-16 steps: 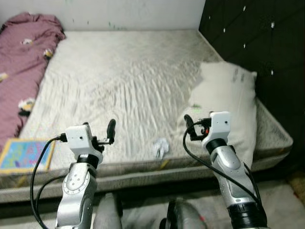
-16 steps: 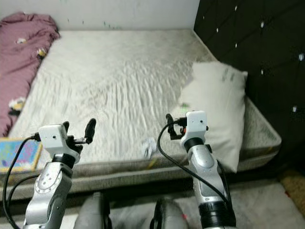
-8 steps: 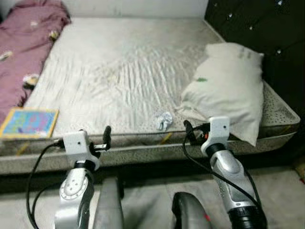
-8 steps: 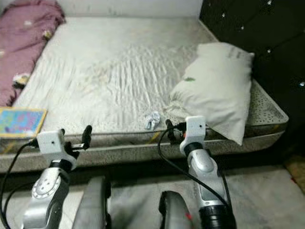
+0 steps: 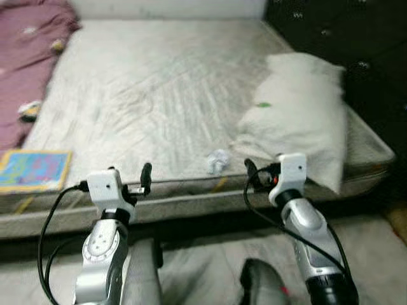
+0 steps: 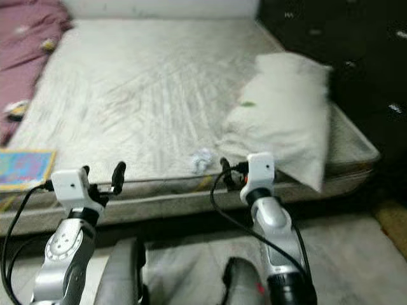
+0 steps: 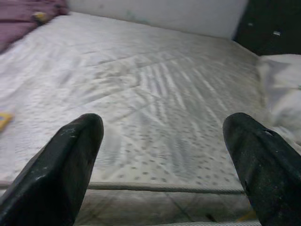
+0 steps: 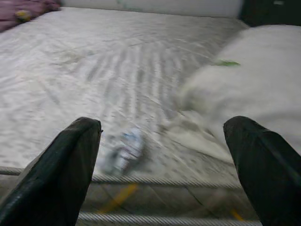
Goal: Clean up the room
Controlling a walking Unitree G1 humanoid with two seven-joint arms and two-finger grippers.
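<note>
A small crumpled white and blue cloth (image 5: 217,161) lies on the bare mattress (image 5: 159,95) near its front edge, just left of a white pillow (image 5: 299,127). A colourful picture book (image 5: 35,170) rests at the front left corner of the bed. Both arms are held up in front of the bed's edge, short of the mattress. My left gripper (image 5: 130,179) is open with nothing in it, and my right gripper (image 5: 264,173) is open too. In the right wrist view the cloth (image 8: 123,150) lies ahead, nearer one finger (image 8: 66,169).
A maroon blanket (image 5: 25,57) is bunched along the left side of the bed. A dark padded headboard (image 5: 343,38) rises on the right behind the pillow. A pale wall (image 5: 165,7) closes the far side. Grey floor (image 5: 210,267) lies between me and the bed frame.
The whole picture has shifted as the camera moved, so the bed's front edge now sits higher than a second ago. Both grippers stay open and raised. Nothing on the bed has moved.
</note>
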